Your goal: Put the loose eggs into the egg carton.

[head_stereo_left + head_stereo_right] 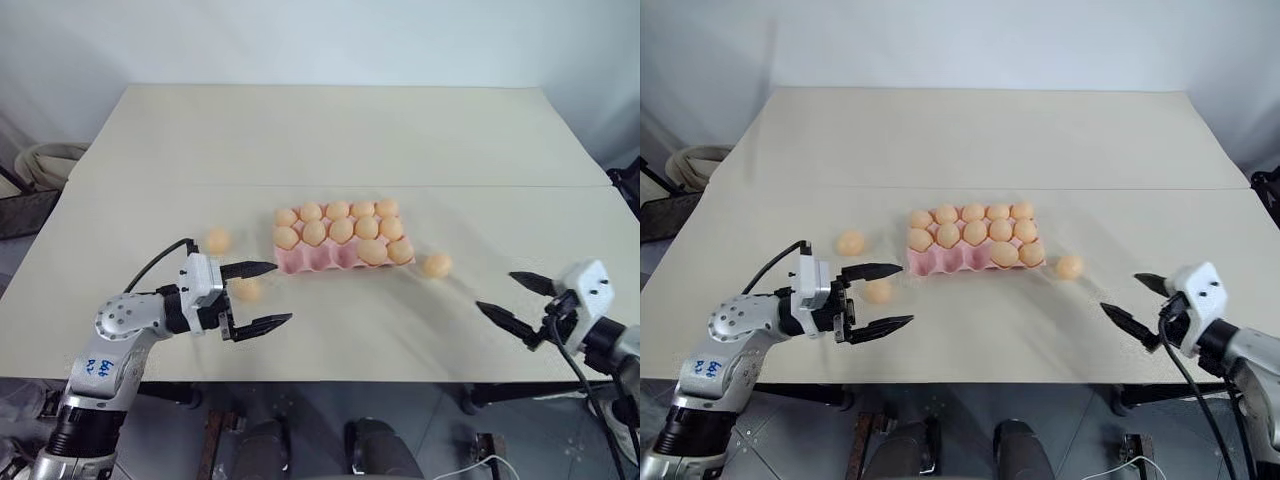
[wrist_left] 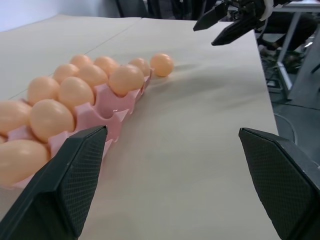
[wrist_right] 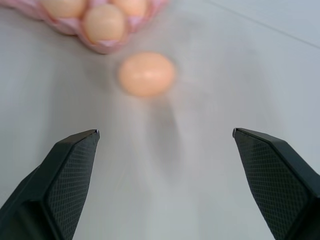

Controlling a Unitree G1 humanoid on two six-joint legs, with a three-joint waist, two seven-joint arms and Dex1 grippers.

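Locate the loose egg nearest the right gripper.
In the left eye view, that loose egg lies on the table, just off the egg carton's right end.

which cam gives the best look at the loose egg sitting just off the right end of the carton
The right wrist view: that loose egg lies close ahead, between the open right gripper fingers, unobstructed. Both eye views show it small beside the egg carton. The left wrist view shows it far off, past the carton's end.
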